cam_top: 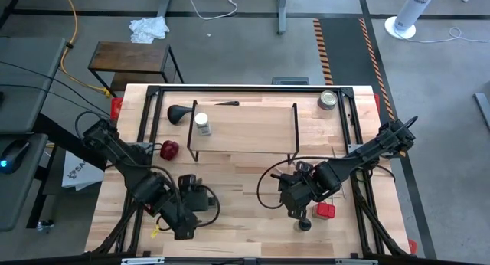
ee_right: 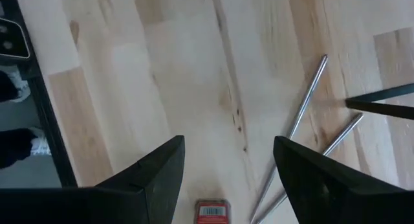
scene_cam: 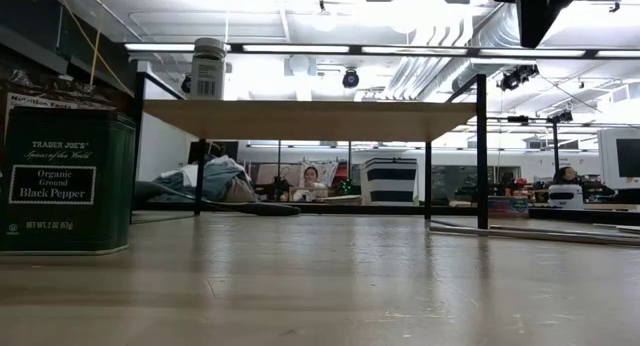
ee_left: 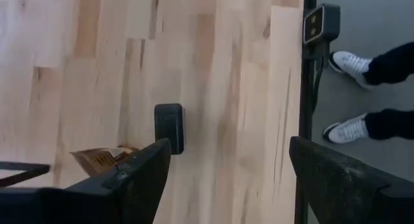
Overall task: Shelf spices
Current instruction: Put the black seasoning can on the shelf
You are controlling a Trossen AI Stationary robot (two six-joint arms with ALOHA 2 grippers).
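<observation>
The shelf (cam_top: 245,129), a light-wood board on black rod frames, stands at the table's far middle. On its left end stands a clear white-capped spice jar (cam_top: 202,124), which the low view also shows (scene_cam: 208,68). A round, dark red fruit or vegetable rests on the table left of the shelf. A dark jar (cam_top: 305,223) stands near the front right. My left gripper (ee_left: 229,149) hangs open over the tabletop near the front edge (cam_top: 184,219). My right gripper (ee_right: 229,146) hangs open above the table (cam_top: 295,204), with nothing between its fingers.
A small red-topped box stands under my right gripper beside thin metal rods (ee_right: 304,120). A silver tin (cam_top: 328,100) sits far right, a dark scoop (cam_top: 180,113) on the shelf's left. A green black-pepper tin (scene_cam: 65,181) stands in the low view. A person's shoes (ee_left: 352,62) show past the table edge.
</observation>
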